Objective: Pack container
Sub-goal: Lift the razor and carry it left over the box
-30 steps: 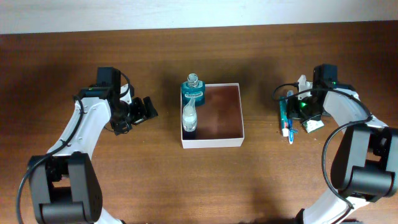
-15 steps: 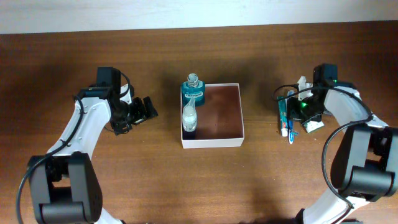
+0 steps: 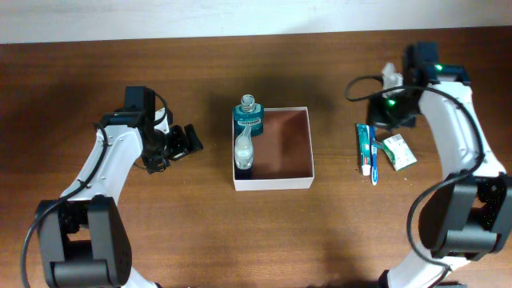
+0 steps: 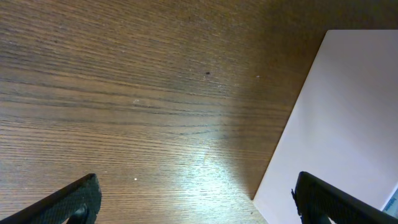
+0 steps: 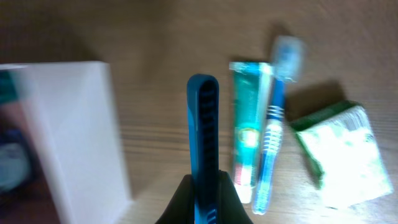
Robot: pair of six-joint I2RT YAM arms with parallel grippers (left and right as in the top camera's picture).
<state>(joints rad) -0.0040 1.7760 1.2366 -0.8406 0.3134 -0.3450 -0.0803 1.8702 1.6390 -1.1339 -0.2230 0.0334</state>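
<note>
The container (image 3: 272, 150), a shallow white box with a reddish-brown inside, sits mid-table. A teal bottle (image 3: 248, 118) and a small clear bottle (image 3: 243, 149) lie along its left side. My right gripper (image 3: 384, 112) hangs above the table right of the box, shut on a slim blue plastic piece (image 5: 203, 124). In the right wrist view that gripper (image 5: 204, 186) is over bare wood, with the box wall (image 5: 81, 130) to its left. My left gripper (image 3: 182, 142) stands open left of the box, and in its own view the gripper (image 4: 199, 202) holds nothing beside the white wall (image 4: 336, 124).
A toothpaste tube (image 3: 364, 146), a blue toothbrush (image 3: 373, 156) and a green-and-white packet (image 3: 398, 150) lie on the wood right of the box. The right wrist view shows the same tube (image 5: 251, 124), toothbrush (image 5: 273, 124) and packet (image 5: 339, 152).
My right arm has risen and drawn back from the toiletries with the blue piece in its grip, uncovering the tube, toothbrush and packet. The left arm has not moved.
</note>
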